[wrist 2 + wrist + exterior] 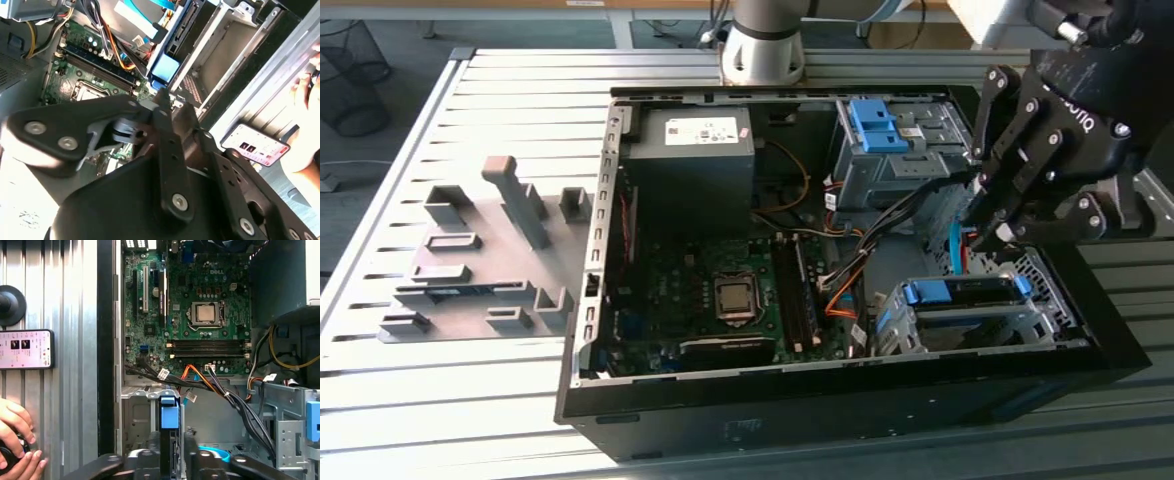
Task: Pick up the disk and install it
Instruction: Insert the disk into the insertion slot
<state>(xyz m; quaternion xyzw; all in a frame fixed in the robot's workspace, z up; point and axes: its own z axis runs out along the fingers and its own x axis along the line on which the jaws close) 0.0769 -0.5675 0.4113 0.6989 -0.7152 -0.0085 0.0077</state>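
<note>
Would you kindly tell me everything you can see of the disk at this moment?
The disk shows edge-on in both wrist views: a thin dark slab in bright blue plastic rails, with a blue tab at its end. It stands on edge, not held by the gripper, inside the open computer case in the grey metal drive bay. Its label is hidden.

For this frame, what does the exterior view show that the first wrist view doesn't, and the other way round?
Exterior view: the grey fixture tray on the slatted table at that view's left, and the arm's base behind the computer case.
First wrist view: a phone lying on the table slats, with a person's hand near it.
Shared: the motherboard with its CPU socket, and the gripper above the blue-railed disk on edge inside the case.
</note>
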